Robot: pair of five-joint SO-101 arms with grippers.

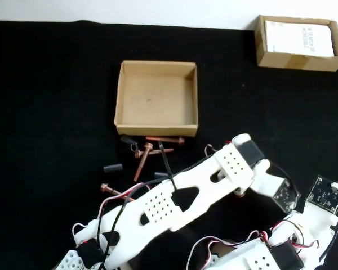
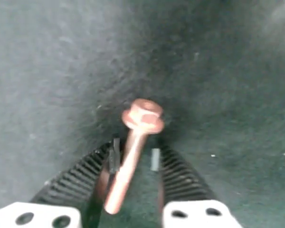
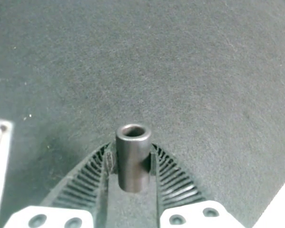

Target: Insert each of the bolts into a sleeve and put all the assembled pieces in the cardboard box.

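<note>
The left jaws are closing around a copper-coloured flanged bolt, head past their tips, the right jaws are clamping a dark grey metal sleeve, not yet joined, while the brown cardboard box is sitting empty and other bolts are lying loose.

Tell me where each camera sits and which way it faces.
High view: fixed above, looking down on the black table, cardboard box and loose bolts; both arms show at the bottom.
Left wrist view: on the left wrist, facing the table past the left pincer and a copper bolt.
Right wrist view: on the right wrist, facing the table past the right pincer, shut on a sleeve.
Shared: the black table, in all three.
</note>
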